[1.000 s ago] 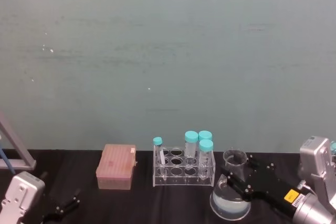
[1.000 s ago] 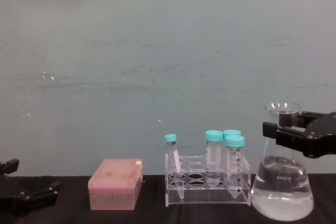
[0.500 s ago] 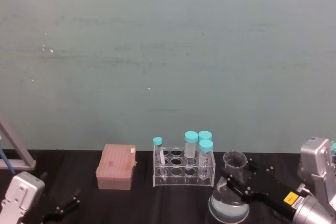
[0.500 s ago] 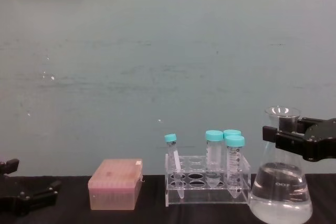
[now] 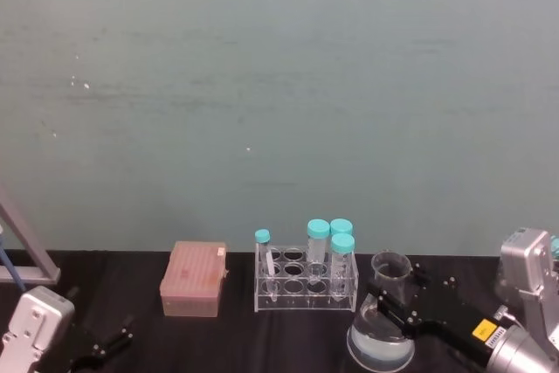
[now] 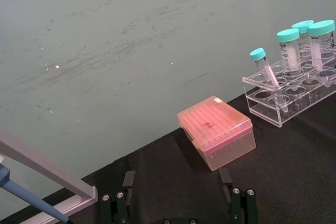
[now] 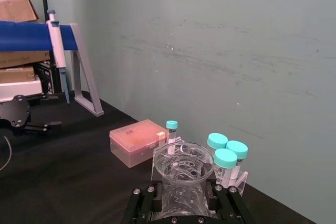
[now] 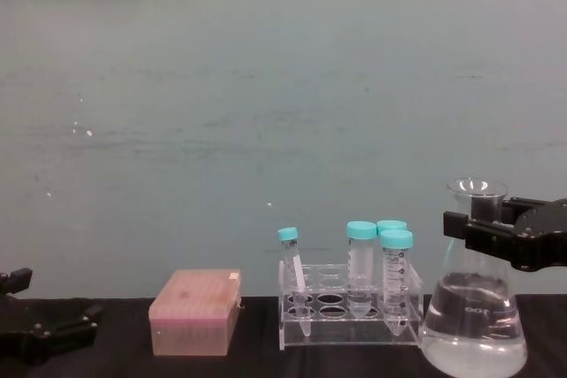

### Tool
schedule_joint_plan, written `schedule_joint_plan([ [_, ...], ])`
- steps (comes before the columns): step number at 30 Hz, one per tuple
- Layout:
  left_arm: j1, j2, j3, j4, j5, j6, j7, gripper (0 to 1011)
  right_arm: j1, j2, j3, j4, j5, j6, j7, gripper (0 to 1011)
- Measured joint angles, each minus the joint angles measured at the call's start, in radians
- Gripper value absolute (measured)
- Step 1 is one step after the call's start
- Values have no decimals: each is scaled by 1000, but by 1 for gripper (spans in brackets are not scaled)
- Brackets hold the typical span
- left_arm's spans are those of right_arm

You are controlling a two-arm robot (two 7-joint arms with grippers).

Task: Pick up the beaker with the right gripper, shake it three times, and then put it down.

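The beaker [image 8: 474, 329] is a clear conical flask with clear liquid in its wide base, at the right of the black table [image 8: 248, 362]. My right gripper [image 8: 471, 229] is shut on its narrow neck just under the flared rim. From the head view the beaker [image 5: 382, 336] stands upright right of the tube rack, held by the right gripper [image 5: 393, 301]. In the right wrist view the beaker's rim [image 7: 184, 165] sits between the black fingers [image 7: 142, 202]. Its base is low by the table; I cannot tell if it touches. My left gripper [image 6: 176, 182] stays open at the far left.
A clear rack [image 8: 350, 320] with several teal-capped tubes stands just left of the beaker. A pink tip box [image 8: 195, 312] sits further left. A grey pipette stand [image 5: 22, 255] is at the far left edge. A teal wall closes the back.
The beaker and the right gripper dropped slightly and came nearer to me between one second and half a second ago; since then they have barely moved. The left arm is still.
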Motion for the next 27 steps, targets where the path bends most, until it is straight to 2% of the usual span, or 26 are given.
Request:
schedule_joint_plan([
  [19, 0, 0, 0, 0, 0, 0, 0, 1000, 0, -1, 1, 0, 7, 1, 2, 452],
  [20, 0, 0, 0, 0, 0, 0, 0, 1000, 0, -1, 3, 0, 22, 8, 6, 452],
  [21, 0, 0, 0, 0, 0, 0, 0, 1000, -2, -8, 13, 0, 68, 35, 18, 453],
  [22, 0, 0, 0, 0, 0, 0, 0, 1000, -4, -11, 18, 0, 89, 50, 23, 452],
  [23, 0, 0, 0, 0, 0, 0, 0, 1000, -8, -20, 32, 0, 142, 89, 32, 452],
  [25, 0, 0, 0, 0, 0, 0, 0, 1000, -13, -31, 47, -2, 198, 135, 36, 452],
  [26, 0, 0, 0, 0, 0, 0, 0, 1000, -19, -44, 66, -6, 256, 186, 36, 452],
  [27, 0, 0, 0, 0, 0, 0, 0, 1000, -22, -52, 76, -8, 287, 214, 34, 452],
])
